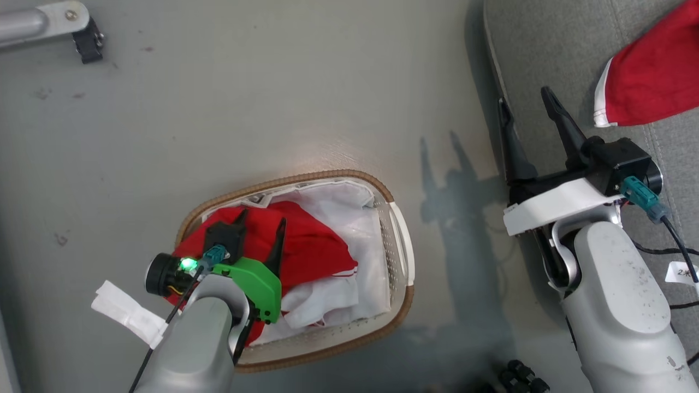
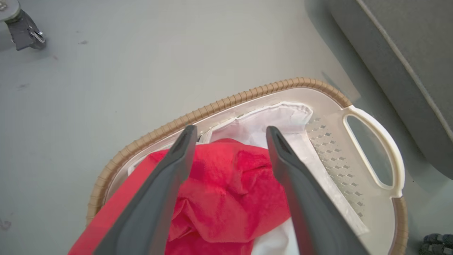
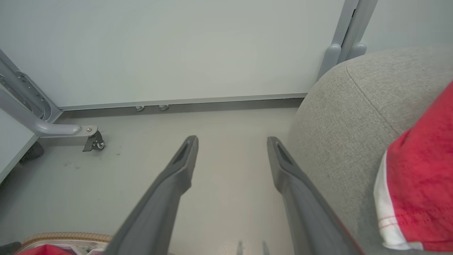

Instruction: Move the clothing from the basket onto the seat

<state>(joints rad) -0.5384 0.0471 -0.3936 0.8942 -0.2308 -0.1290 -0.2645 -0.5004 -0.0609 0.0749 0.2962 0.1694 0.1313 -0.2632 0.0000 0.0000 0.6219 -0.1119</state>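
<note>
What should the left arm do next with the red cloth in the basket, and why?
Probably lower the left gripper so its fingers sink around the bunched red garment in the basket, then close. They stand wide open over the fabric, holding nothing, while another red piece already lies on the seat.

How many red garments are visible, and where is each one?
2. One red garment lies in the basket; the other garment lies on the seat. More may be hidden beneath the first.
</note>
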